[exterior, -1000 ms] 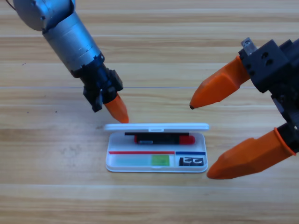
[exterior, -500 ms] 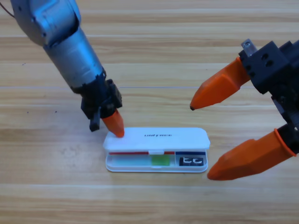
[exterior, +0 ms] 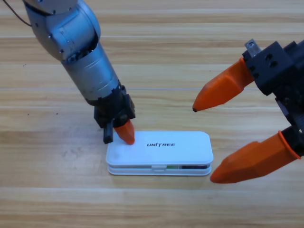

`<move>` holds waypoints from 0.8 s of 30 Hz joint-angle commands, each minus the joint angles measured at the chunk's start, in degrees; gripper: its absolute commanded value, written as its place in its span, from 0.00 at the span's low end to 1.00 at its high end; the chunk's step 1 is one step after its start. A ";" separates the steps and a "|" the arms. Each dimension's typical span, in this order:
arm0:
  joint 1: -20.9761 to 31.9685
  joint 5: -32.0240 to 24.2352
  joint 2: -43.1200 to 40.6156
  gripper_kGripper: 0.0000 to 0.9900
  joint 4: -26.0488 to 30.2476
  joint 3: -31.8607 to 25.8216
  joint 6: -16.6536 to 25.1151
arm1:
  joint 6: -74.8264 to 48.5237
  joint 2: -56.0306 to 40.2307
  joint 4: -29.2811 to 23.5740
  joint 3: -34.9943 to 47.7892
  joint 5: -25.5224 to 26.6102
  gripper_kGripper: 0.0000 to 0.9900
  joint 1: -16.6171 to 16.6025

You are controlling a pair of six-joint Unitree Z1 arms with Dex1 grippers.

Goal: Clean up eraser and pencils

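The white case (exterior: 180,153) lies at the table's middle with its "UNITREE" lid lowered almost flat onto the tray. The eraser and the pencils are hidden under the lid. Only a thin green and dark sliver (exterior: 176,166) shows through the slit along the front edge. My left gripper (exterior: 127,135) points down with its orange tip pressed on the lid's left end, jaws together and holding nothing. My right gripper (exterior: 203,144) waits at the right edge, jaws spread wide, one tip above the case's right end and one below it, empty.
The left arm (exterior: 80,52) slants in from the upper left corner. The right gripper's black body (exterior: 280,71) fills the right edge. Bare wooden table (exterior: 152,204) surrounds the case.
The lid swung down from upright to nearly flat over the tray, covering the eraser and pencils. My left gripper moved forward and down with it. The right gripper held still.
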 commanded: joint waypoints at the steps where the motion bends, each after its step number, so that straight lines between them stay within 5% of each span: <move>1: -2.61 0.63 2.67 0.00 -1.25 1.53 -0.61 | 0.57 -1.70 -0.71 2.21 1.39 0.98 0.67; 18: -3.41 0.27 5.57 0.00 -12.06 12.70 0.97 | 1.00 -1.61 -0.71 1.95 1.66 0.98 0.67; 24: -3.41 0.80 -0.85 0.00 -7.75 9.71 0.79 | 1.09 -1.53 -0.71 1.86 1.66 0.98 0.67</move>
